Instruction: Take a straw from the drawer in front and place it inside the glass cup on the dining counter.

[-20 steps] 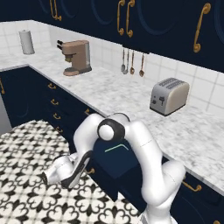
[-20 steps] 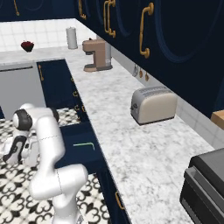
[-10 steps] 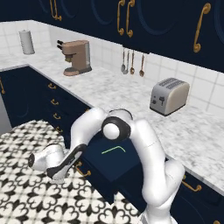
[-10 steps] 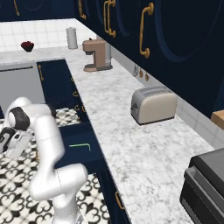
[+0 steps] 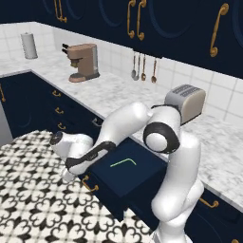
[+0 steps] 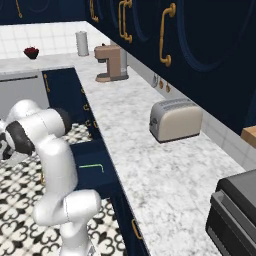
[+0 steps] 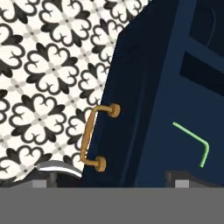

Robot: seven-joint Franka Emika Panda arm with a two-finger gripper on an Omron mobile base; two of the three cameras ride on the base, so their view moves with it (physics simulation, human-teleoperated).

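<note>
Over the last second my arm has swung up and in toward the drawer [image 5: 124, 172], so my gripper [image 5: 68, 173] now hangs off its near-left corner, low over the tiled floor [image 5: 33, 199]. The drawer stands pulled open, and the straw [image 5: 123, 163] lies on its dark bottom, bent at one end, well apart from my jaws. In the hand view the brass pull handle [image 7: 93, 137] sits just above my fingertips [image 7: 177, 177], which stand on either side of the drawer front's edge, so I judge the jaws spread wide. The risk from here, as I judge it: reaching back in from this low side, I could knock the handle or the drawer's rim and push it partly closed, and the straw is so thin that a slightly off pinch would slide past it or flick it into a corner. The marble countertop [image 5: 109, 95] behind carries a toaster [image 5: 185, 102] and a coffee machine [image 5: 81, 61], under navy cabinets.
</note>
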